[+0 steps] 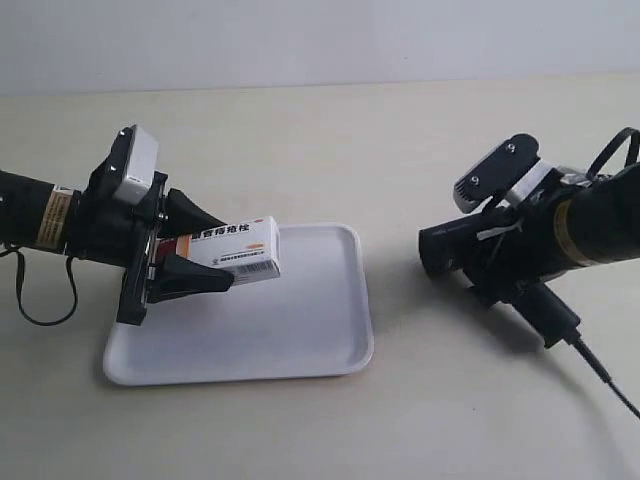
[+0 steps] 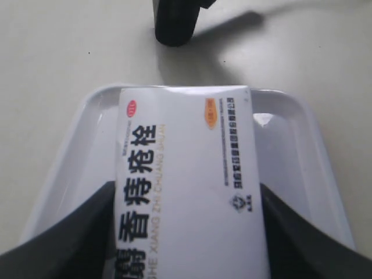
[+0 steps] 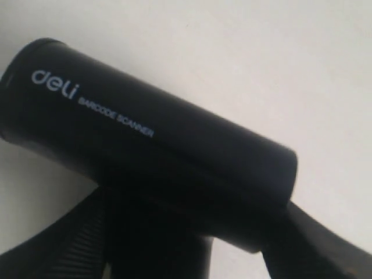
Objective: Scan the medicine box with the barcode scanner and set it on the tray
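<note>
The white medicine box with dark characters hangs just above the white tray, gripped by my left gripper, the arm at the exterior view's left. In the left wrist view the medicine box fills the gap between both black fingers, over the tray. My right gripper is shut on the black barcode scanner, whose head points toward the tray. In the right wrist view the barcode scanner shows "deli" lettering; its handle sits between the fingers.
The scanner's black cable trails over the beige table toward the exterior view's lower right. A black cable loops under the other arm. The scanner's head shows beyond the tray in the left wrist view.
</note>
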